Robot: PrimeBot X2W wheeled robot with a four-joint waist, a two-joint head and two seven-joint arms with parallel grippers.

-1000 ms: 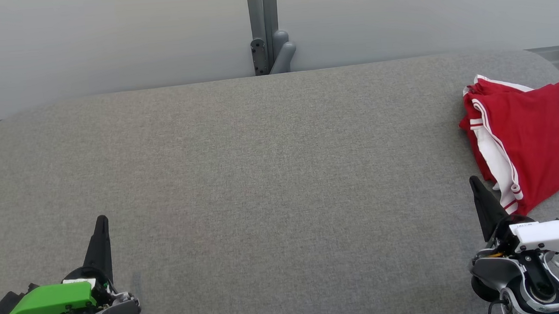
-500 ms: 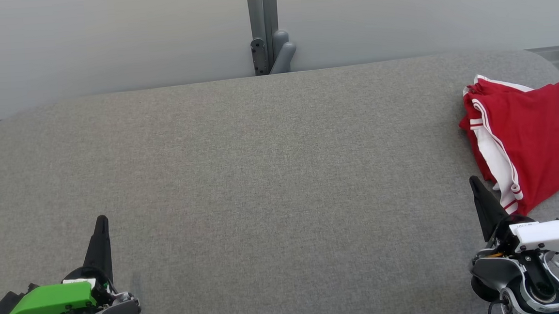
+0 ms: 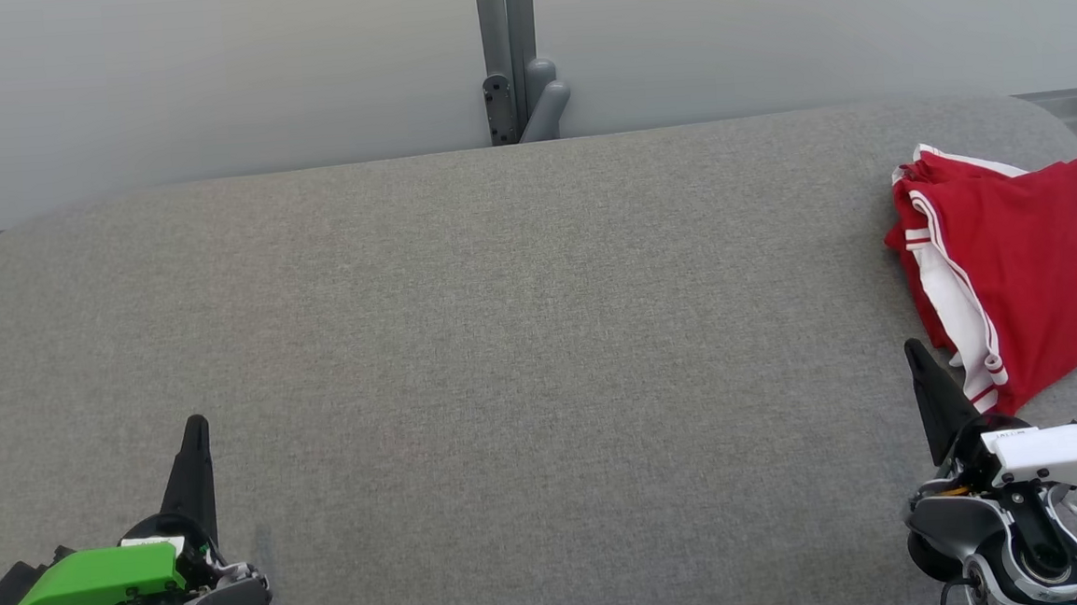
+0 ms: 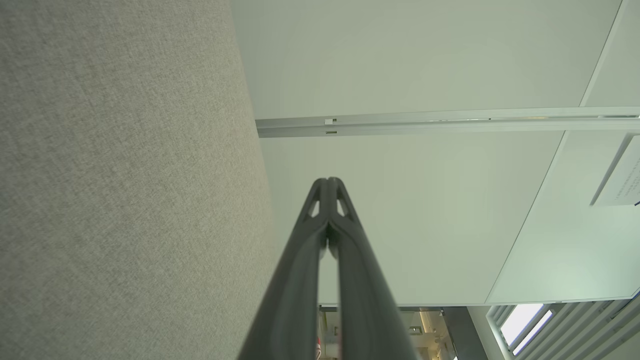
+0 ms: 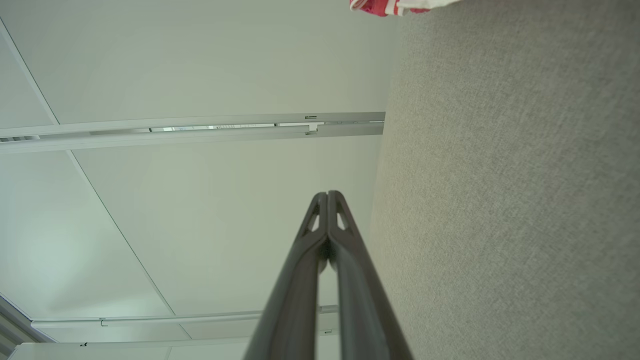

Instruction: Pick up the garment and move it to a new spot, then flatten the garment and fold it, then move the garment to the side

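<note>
A red garment with white stripes lies folded at the right end of the grey table, partly cut off by the head view's right edge. A corner of the garment shows at the top of the right wrist view. My right gripper rests at the lower right, just left of the garment's near hem, with its tips pressed together and nothing held. My left gripper sits at the lower left, far from the garment, also shut and empty.
A grey post with a bracket stands behind the table's far edge against a pale wall. The table's rounded corners lie at the far left and far right.
</note>
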